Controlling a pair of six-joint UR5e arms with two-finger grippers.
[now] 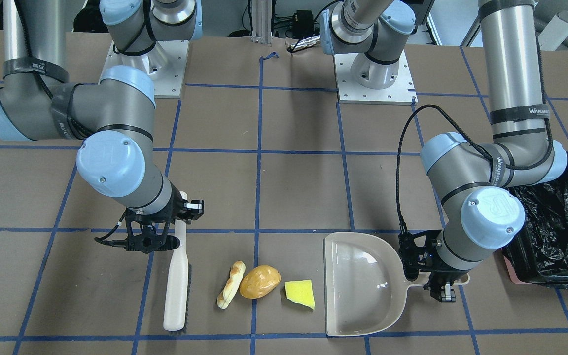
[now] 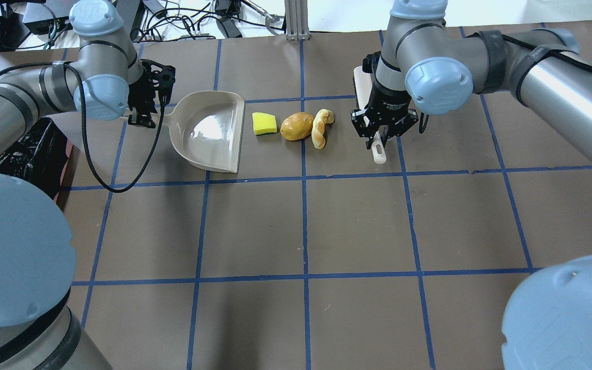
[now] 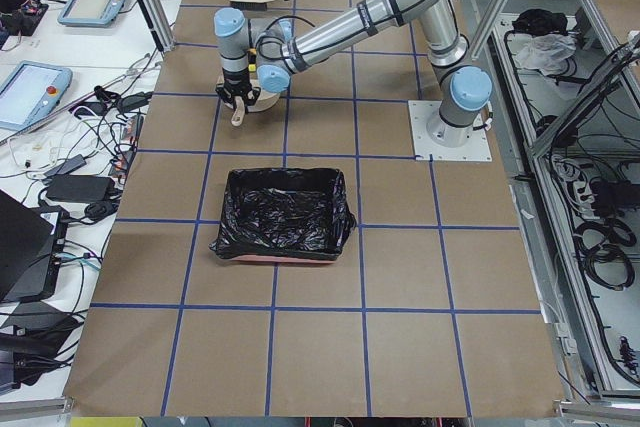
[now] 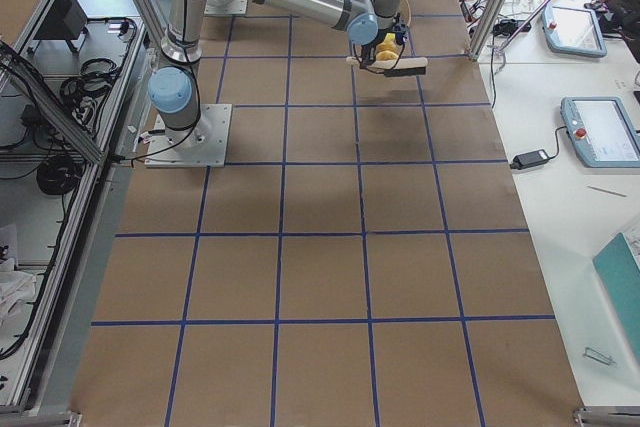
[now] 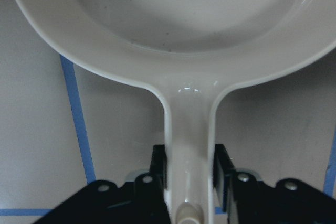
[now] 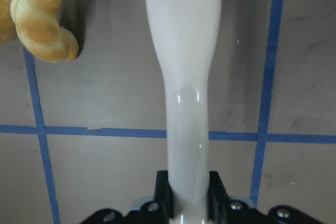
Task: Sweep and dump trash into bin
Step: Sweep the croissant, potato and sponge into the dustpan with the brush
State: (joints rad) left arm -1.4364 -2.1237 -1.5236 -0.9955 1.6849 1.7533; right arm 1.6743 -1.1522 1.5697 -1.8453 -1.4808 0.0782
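1. On the bench [image 1: 303, 187], between the brush [image 1: 176, 291] and dustpan [image 1: 363, 281], it's bread stick [image 1: 230, 284], bun [image 1: 260, 281], yellow wedge [image 1: 300, 293] in a row.
2. Left end effector [image 5: 190, 174] is clamped on the dustpan handle, right end effector [image 6: 189, 187] on the brush handle.
3. Bin [image 1: 555, 236] sits off past the dustpan's handle end.

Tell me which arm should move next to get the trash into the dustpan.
Right, I'd say. The right gripper is shut on the brush, which lies beside the bread stick, in line with the bun, wedge and dustpan. The left gripper only holds the dustpan handle, already in place.
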